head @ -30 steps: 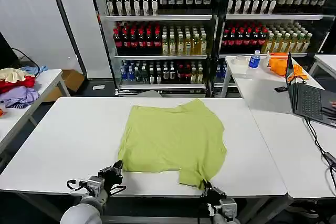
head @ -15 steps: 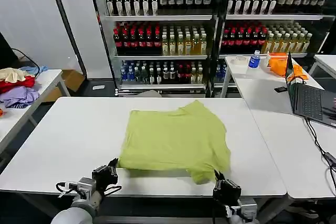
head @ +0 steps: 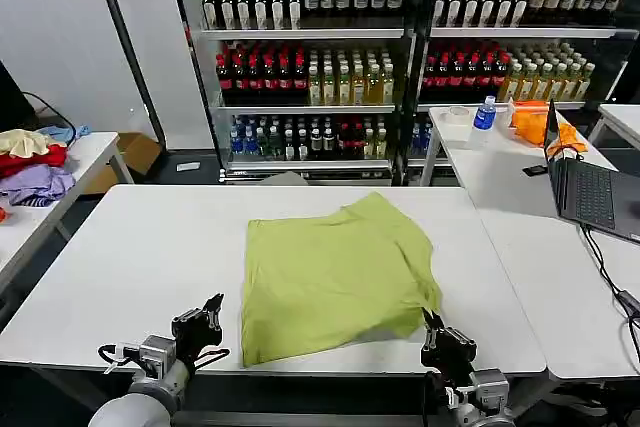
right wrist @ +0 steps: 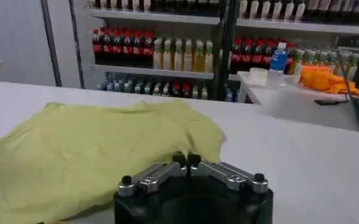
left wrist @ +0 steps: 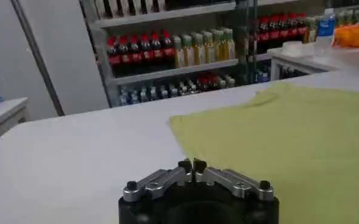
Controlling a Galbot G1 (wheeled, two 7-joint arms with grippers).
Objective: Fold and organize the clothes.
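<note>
The clothes are one lime yellow-green T-shirt [head: 335,272] lying flattened on the white table [head: 130,247], its near hem close to the front edge. My left gripper [head: 212,309] sits at the front edge, left of the shirt and apart from it; in the left wrist view its jaws [left wrist: 192,164] are shut on nothing, with the shirt [left wrist: 289,134] ahead. My right gripper [head: 437,325] is at the shirt's near right corner. In the right wrist view its jaws [right wrist: 186,159] are shut on that corner, holding it up.
A side table at the left holds a heap of red, purple and cream garments [head: 30,162]. On the right table are a laptop [head: 590,192], an orange cloth [head: 535,122] and a blue bottle [head: 485,112]. Drink coolers [head: 400,57] stand behind.
The shirt's near part has spread out flat toward the front edge. My right gripper has moved right and holds the shirt's corner; my left gripper has barely shifted.
</note>
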